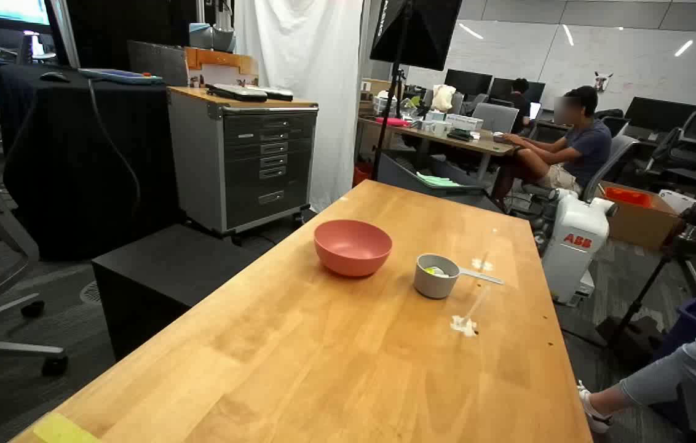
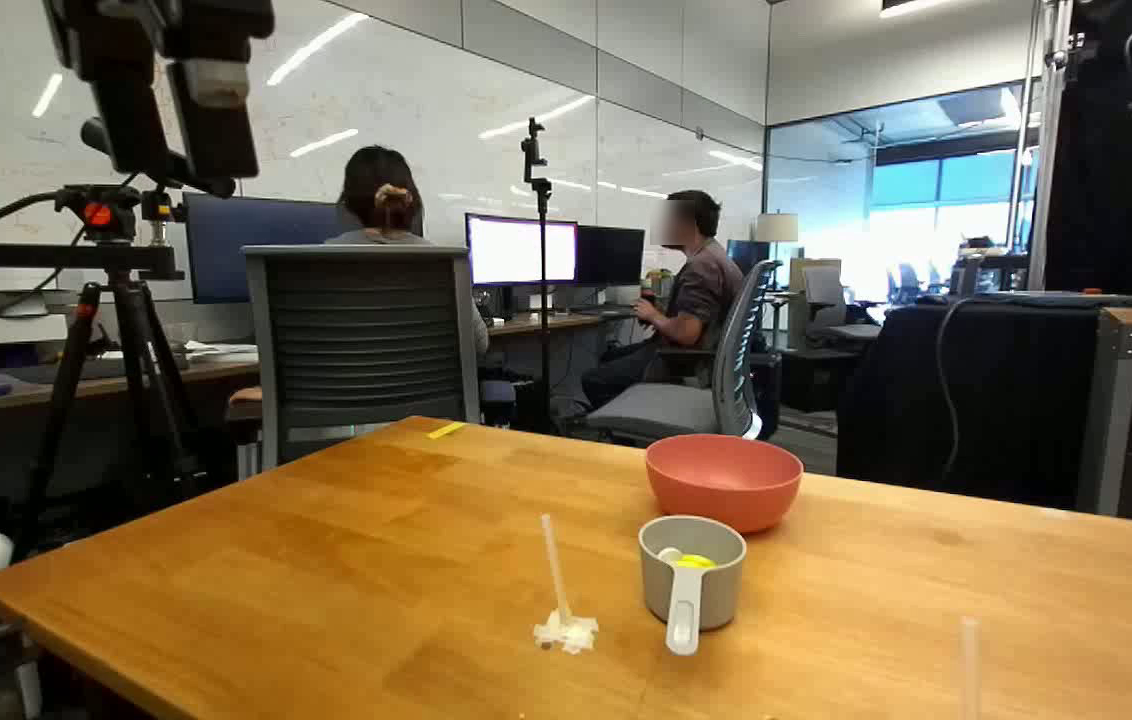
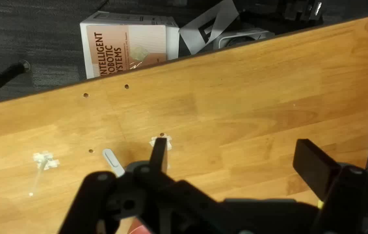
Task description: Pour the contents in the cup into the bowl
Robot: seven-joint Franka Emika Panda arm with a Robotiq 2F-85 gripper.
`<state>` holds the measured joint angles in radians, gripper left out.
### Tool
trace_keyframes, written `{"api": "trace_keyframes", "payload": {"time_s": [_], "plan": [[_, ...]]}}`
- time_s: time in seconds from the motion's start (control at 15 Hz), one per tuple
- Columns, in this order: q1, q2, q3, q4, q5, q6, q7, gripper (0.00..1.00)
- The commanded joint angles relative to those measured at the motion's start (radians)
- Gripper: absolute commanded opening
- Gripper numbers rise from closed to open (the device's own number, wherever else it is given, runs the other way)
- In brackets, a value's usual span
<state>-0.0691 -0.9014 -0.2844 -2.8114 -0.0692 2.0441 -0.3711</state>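
Your gripper (image 3: pixel 234 154) is up in the air — fingers (image 2: pixel 218 140) pointing down at the upper left of an exterior view, well above the tabletop (image 1: pixel 323 351). Wrist camera looks down on the wood. You've got the fingertips (image 3: pixel 159 152) spread wide apart, wood showing through the gap: one near mid-view, the other well over to the right, the dark body filling the bottom of the view between them. Grey cup (image 1: pixel 436 287) sits upright on the tabletop, apart from your fingers. Contents (image 2: pixel 694 562) are inside it — yellow and white bits, visible in both exterior views. Its handle (image 3: pixel 113 162) points off to the side, and in the wrist view the end of it shows just beside the mid-view finger; the gripper hides the rest of the cup from you there. Pink-red bowl (image 1: pixel 353 261) stands upright near the cup, a strip of wood between them in an exterior view; at the bottom of the wrist view you get only a sliver of it past the gripper. Two clear sticks (image 2: pixel 554 570) rise from white tape patches (image 2: pixel 566 632), one on each side of the handle. Printed box (image 3: pixel 125 48) beyond the table edge in the wrist view, against dark carpet (image 3: pixel 47 35).
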Motion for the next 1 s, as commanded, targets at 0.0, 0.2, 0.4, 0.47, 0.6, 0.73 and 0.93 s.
{"api": "trace_keyframes", "payload": {"time_s": [0.0,0.2,0.4,0.47,0.6,0.73,0.93], "plan": [[-0.006,0.003,0.006,-0.004,0.006,-0.006,-0.004,1.00],[-0.006,0.013,0.007,-0.011,0.007,-0.007,-0.005,1.00],[-0.006,0.015,0.007,-0.011,0.007,-0.007,-0.005,1.00],[-0.006,0.015,0.007,-0.011,0.007,-0.007,-0.005,1.00],[-0.006,0.015,0.007,-0.011,0.007,-0.008,-0.005,1.00],[-0.006,0.015,0.007,-0.011,0.007,-0.008,-0.005,1.00],[-0.007,0.018,0.004,-0.007,0.006,0.001,-0.007,1.00]]}}
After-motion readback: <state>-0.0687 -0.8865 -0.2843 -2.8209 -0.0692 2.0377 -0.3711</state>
